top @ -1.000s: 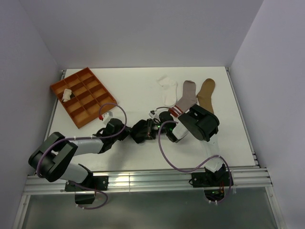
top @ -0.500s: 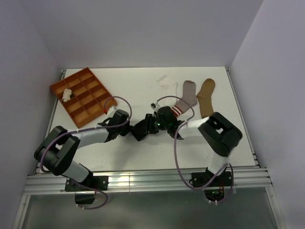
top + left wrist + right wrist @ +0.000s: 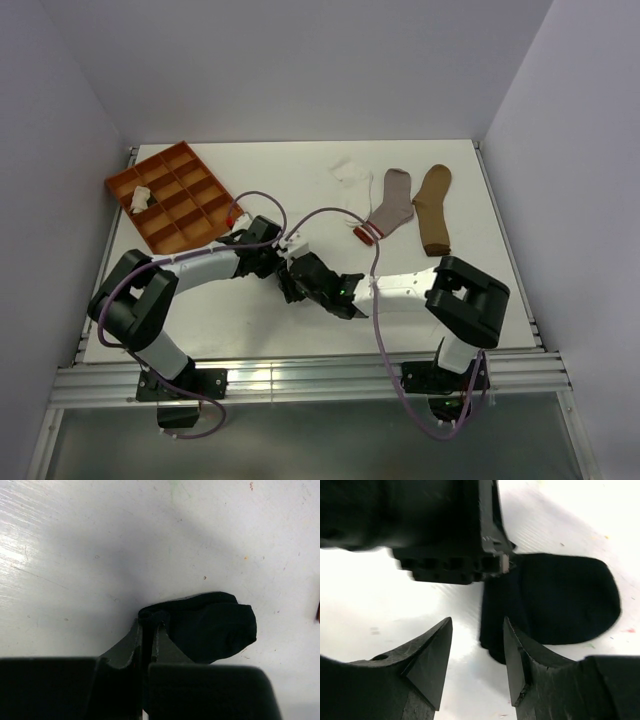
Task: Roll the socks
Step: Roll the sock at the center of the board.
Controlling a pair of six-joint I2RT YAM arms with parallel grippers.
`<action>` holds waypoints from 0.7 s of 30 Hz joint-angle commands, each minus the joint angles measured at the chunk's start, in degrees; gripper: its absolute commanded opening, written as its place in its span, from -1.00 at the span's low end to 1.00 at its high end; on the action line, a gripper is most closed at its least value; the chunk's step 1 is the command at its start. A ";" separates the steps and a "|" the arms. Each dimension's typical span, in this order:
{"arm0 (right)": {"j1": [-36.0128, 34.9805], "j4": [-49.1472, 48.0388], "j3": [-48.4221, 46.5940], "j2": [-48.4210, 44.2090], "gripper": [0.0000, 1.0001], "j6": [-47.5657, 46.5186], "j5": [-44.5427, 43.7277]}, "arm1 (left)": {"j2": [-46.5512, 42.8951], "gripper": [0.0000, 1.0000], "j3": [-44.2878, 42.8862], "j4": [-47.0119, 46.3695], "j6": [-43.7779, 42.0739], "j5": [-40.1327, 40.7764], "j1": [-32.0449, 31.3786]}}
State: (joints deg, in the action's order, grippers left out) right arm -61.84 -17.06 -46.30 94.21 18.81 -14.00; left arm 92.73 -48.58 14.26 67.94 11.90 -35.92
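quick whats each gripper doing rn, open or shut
left gripper: closed, pinching the edge of the black sock
right gripper: open, gripping nothing, its fingers at the black sock

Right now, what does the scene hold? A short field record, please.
Left gripper: shut on an edge of the black sock
Right gripper: open, beside that sock
White sock: crumpled, unrolled
Grey sock, tan sock: flat, unrolled
Orange tray: pale bundle in one compartment
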 commanded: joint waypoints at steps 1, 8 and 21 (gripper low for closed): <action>-1.43 2.55 -3.96 2.55 0.06 -4.04 -8.41 | 1.75 -0.99 0.59 9.12 -2.37 0.75 0.15; -1.70 5.72 -6.52 8.34 0.08 -3.16 -8.50 | 1.32 -0.99 1.29 7.80 -2.46 -0.21 0.15; -1.18 12.75 -10.38 15.91 0.08 -1.14 -5.69 | -1.58 -0.99 2.87 6.04 -2.29 -1.62 0.15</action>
State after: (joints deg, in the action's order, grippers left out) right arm -63.35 -10.17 -54.96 106.48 16.82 -22.26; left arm 91.85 -47.90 14.46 67.68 10.09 -34.20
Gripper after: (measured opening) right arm 0.540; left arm 0.060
